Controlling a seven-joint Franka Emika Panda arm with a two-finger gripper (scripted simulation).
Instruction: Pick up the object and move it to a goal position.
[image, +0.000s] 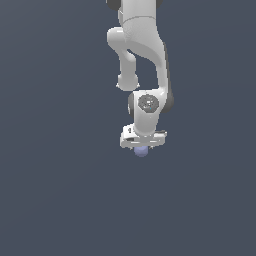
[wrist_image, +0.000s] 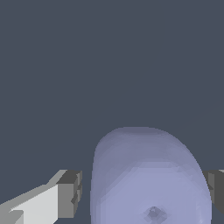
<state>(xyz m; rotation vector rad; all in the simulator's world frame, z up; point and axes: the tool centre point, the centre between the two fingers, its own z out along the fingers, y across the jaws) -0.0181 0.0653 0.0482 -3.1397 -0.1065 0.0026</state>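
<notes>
Object (wrist_image: 151, 179) is bracketed by the gripper (wrist_image: 142, 197) fingers (wrist_image: 68, 194); jaws apart, a gap visible on one side, contact on the other unclear; positioned for closing.

beneath me: one plain surface (image: 55, 200), dark slate-grey, matte, uniform and unmarked, filling both my views edge to edge.
</notes>
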